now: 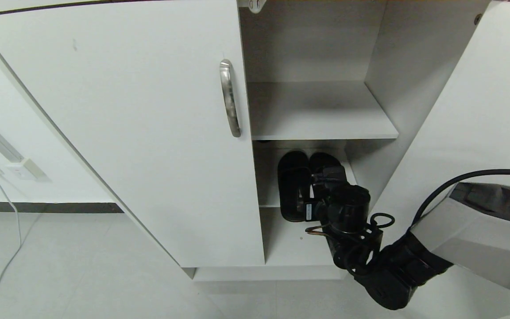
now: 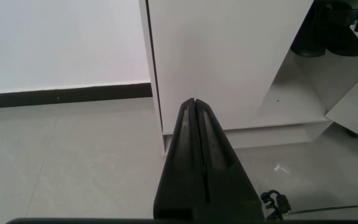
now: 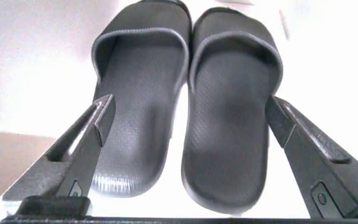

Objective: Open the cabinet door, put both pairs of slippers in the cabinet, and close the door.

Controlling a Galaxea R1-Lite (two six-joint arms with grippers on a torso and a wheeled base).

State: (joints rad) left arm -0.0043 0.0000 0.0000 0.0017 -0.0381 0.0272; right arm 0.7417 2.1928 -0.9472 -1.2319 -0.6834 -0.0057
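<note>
One pair of black slippers [image 1: 294, 184], side by side, soles down, toes inward, on the lower compartment floor, at 6 o'clock from the shelf [image 1: 321, 119]. White cabinet [image 1: 396, 66]: door at 3 o'clock [image 1: 481, 110] open, door at 9 o'clock [image 1: 140, 133] shut.

The cabinet door [image 1: 126, 124] and the shelf [image 1: 317, 110] looked like white laminated board, smooth and matt, with only a faint sheen. The door's handle [image 1: 229, 98] was brushed metal, satiny, with a bright streak along it. The slippers [image 3: 222, 143] were dark grey, of a rubbery, foam-like stuff, matt, their footbeds finely pebbled and their straps smoother. The right tool [image 3: 189, 104] had black, matt, plastic-looking fingers; the left tool [image 2: 193, 109] was the same black, slightly glossier. The floor [image 1: 69, 266] was pale tile, smooth and lightly shiny.
</note>
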